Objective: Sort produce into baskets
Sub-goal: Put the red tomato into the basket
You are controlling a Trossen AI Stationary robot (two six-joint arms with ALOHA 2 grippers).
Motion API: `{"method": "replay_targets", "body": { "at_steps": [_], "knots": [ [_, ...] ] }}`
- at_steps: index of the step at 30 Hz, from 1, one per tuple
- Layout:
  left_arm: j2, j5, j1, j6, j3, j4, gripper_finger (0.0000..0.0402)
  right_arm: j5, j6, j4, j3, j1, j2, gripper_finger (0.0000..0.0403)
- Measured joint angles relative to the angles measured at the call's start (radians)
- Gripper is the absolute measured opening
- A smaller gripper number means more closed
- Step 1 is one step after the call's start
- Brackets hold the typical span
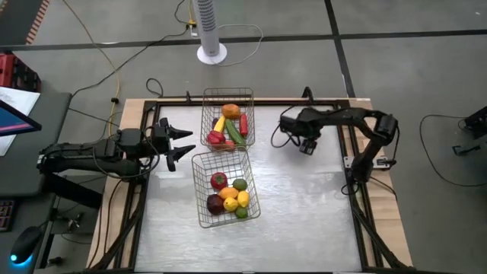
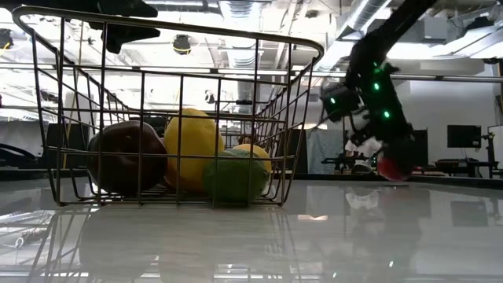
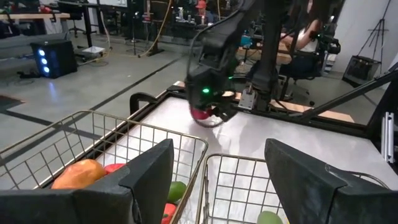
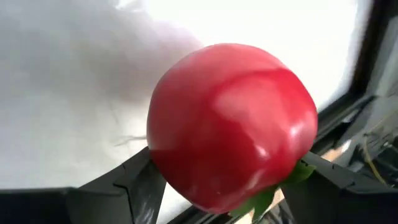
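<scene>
Grey bench, two wire baskets near left tool, fingers apart, empty. Right of baskets, right tool grasping red tomato.

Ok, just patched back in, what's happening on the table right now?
The right gripper is at the table's far right, its fingers around a red tomato, down near the table. Whether the tomato is lifted yet is unclear. The left gripper waits open beside the two wire baskets. The far basket holds mixed vegetables, including an orange piece and a green one; the near basket holds round fruit, red, yellow, green and dark.
</scene>
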Motion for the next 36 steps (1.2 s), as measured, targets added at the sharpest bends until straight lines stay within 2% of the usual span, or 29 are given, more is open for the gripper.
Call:
{"method": "replay_targets", "body": {
  "at_steps": [7,12,18,21,26,36],
  "knots": [
    [0.0,0.0,0.0,0.0,0.0,0.0,0.0239,-0.043,0.198,-0.155,0.233,0.306,-0.011,0.0295],
    [0.0,-0.01,0.0,-0.005,0.0,0.002,0.0239,-0.046,0.203,-0.125,0.428,0.531,-0.018,0.0295],
    [0.0,-0.011,0.0,-0.038,0.0,0.002,0.0239,-0.043,0.205,0.03,0.6,0.706,-0.018,0.0296],
    [0.0,-0.011,0.0,-0.041,0.0,0.006,0.0239,-0.053,0.151,0.17,0.622,0.76,-0.02,0.0296],
    [0.0,-0.011,0.0,-0.042,0.0,0.018,0.0239,-0.14,0.042,0.348,0.614,0.794,0.01,0.03],
    [0.001,-0.011,0.0,-0.041,0.0,0.017,0.0239,-0.217,-0.004,0.406,0.623,0.725,0.071,0.0378]
  ]
}}
